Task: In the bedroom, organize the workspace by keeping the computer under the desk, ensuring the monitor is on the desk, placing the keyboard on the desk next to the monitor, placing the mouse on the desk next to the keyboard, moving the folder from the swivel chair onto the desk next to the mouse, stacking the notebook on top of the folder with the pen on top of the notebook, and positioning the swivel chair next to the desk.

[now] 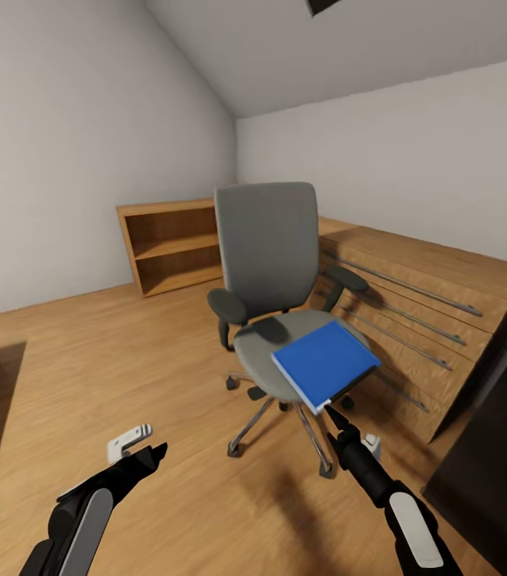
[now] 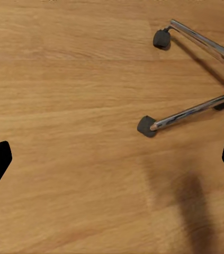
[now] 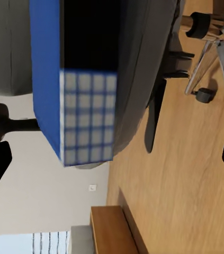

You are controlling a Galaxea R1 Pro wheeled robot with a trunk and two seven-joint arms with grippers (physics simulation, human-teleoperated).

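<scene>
Head view, folder: the blue folder (image 1: 325, 363) lay on the seat of the swivel chair (image 1: 268, 240), its near corner overhanging the seat edge toward 5 o'clock.
Head view, right gripper: the right gripper (image 1: 334, 418) pointed up at that overhanging corner, tip just below it; from here I could not tell how its jaws stood.
Head view, left gripper: the left gripper (image 1: 151, 458) hung low at 7 o'clock over the wooden floor (image 1: 85, 384), holding nothing.
Head view, room: a low bookshelf (image 1: 169, 246) stood at 11 o'clock against the wall, and a wooden drawer unit (image 1: 421, 312) at 3 o'clock just beside the chair.
Left wrist view: fingers spread wide over bare floor, with chair casters (image 2: 146, 126) and chrome legs beyond.
Right wrist view: fingers spread wide and empty, the folder's edge (image 3: 85, 79) straight ahead between them, the seat underside beside it.
Step advice: judged best to advance level until the overhanging edge sits deep between the fingers, then close, since a shallow pinch may let the folder tip or nudge the chair rolling.
</scene>
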